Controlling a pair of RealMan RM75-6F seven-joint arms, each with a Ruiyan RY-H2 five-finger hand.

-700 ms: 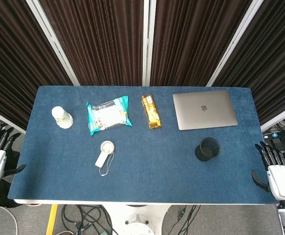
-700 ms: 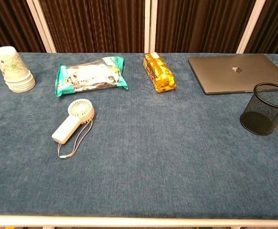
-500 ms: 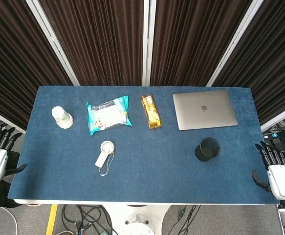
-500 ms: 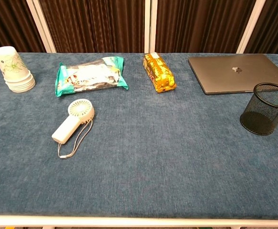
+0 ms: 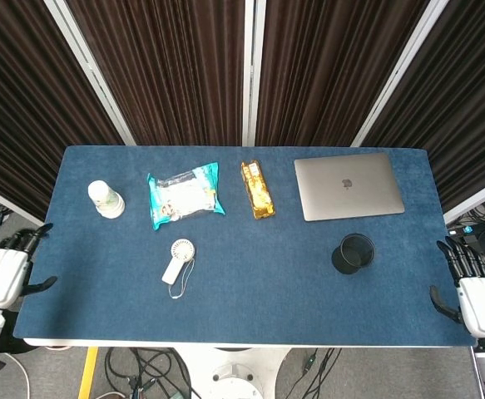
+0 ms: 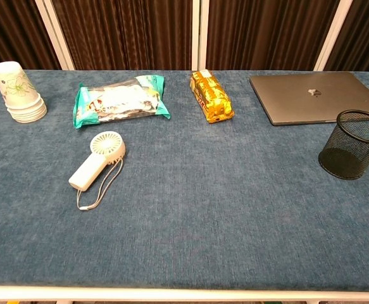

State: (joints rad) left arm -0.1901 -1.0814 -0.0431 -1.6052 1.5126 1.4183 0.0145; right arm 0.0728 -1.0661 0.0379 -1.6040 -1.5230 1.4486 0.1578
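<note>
My left hand hangs just off the left edge of the blue table, fingers apart and empty. Off the right edge my right hand is likewise open and holds nothing. Neither hand appears in the chest view. Nearest the left hand is a stack of paper cups. A black mesh pen cup stands nearest the right hand.
A white handheld fan with a cord lies left of centre. Behind it are a teal snack bag, a yellow snack pack and a closed grey laptop.
My left hand has shifted right, closer to the table's left edge. The right hand and the objects on the table have not moved.
</note>
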